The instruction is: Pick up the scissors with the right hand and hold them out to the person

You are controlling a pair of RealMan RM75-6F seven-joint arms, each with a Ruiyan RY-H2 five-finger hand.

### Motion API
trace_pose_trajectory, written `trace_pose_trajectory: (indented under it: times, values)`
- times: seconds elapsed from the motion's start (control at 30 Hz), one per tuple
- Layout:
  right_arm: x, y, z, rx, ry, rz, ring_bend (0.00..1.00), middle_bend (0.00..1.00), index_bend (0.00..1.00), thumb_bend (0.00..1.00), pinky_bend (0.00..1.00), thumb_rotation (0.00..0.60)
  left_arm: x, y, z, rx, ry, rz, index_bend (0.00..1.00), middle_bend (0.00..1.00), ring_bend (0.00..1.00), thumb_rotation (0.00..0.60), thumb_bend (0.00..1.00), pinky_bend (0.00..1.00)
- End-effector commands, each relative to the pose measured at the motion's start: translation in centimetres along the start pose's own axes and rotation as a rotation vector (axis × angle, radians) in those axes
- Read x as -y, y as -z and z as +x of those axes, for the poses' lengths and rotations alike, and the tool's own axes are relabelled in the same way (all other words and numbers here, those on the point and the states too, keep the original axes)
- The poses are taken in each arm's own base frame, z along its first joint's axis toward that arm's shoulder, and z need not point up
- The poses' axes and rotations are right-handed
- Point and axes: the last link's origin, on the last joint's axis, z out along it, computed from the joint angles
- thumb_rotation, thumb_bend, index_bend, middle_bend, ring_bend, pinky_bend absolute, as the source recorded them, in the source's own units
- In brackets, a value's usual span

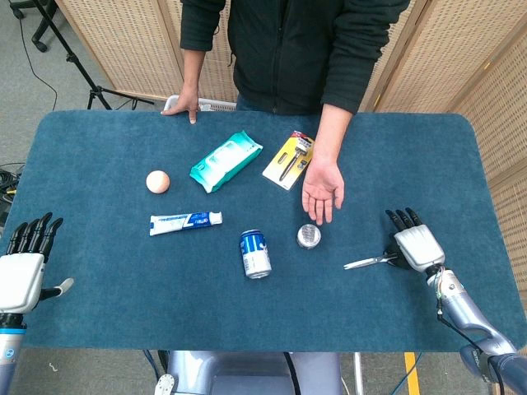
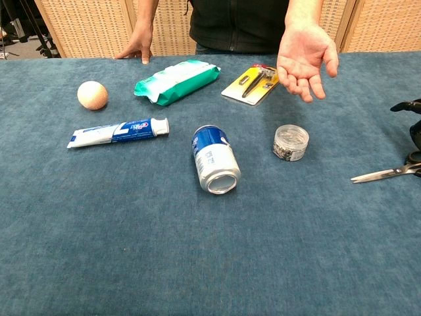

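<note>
A blue felt table fronts wicker screens. Beside the lying can stands a clear jar. My right hand covers the scissors' handles, grip unclear; my left hand lies open, empty.

Matt blue cloth table, shiny metal scissors, glossy can

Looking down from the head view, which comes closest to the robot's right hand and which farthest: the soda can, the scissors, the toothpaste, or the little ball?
From the right hand:
1. Scissors, right beside it, handles under the fingers.
2. Soda can, lying mid-table.
3. Toothpaste, left of the can.
4. Ball, farthest, toward the table's left side.
</note>
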Motion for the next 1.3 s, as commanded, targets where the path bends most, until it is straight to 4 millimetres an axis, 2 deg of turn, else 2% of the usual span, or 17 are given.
trace_pose_trajectory:
  times: [0.03, 0.13, 0.3, 0.63, 1.13, 1.3]
  values:
    - [0.07, -0.03, -0.01, 0.003, 0.002, 0.0, 0.0, 0.05, 0.58, 0.28, 0.0, 0.6, 0.01, -0.01, 0.01, 0.0, 0.0, 0.0, 0.0, 0.0, 0.0, 0.6, 0.0, 0.0]
    - [0.12, -0.04, -0.03, 0.007, 0.006, 0.001, 0.0, 0.05, 0.58, 0.31, 0.0, 0.6, 0.03, -0.01, 0.02, 0.0, 0.001, 0.001, 0.0, 0.0, 0.0, 0.6, 0.0, 0.0]
    - [0.2, -0.12, 0.05, 0.014, 0.014, 0.004, 0.0, 0.05, 0.58, 0.31, 0.0, 0.6, 0.02, -0.01, 0.01, 0.0, 0.001, 0.0, 0.0, 0.0, 0.0, 0.6, 0.0, 0.0]
    - [0.28, -0.36, 0.38, 0.04, 0.035, 0.0, 0.0, 0.04, 0.5, 0.31, 0.0, 0.6, -0.02, -0.03, 0.0, 0.002, 0.0, -0.001, 0.0, 0.0, 0.0, 0.6, 0.0, 0.0]
    - [0.33, -0.55, 0.6, 0.056, 0.05, -0.013, 0.0, 0.03, 0.5, 0.31, 0.0, 0.6, 0.01, -0.05, 0.03, 0.003, 0.002, 0.0, 0.0, 0.0, 0.0, 0.6, 0.0, 0.0]
    - [0.38, -0.48, 0.67, 0.063, 0.057, -0.011, 0.0, 0.03, 0.47, 0.31, 0.0, 0.6, 0.0, -0.08, 0.0, 0.003, 0.001, -0.001, 0.0, 0.0, 0.0, 0.6, 0.0, 0.0]
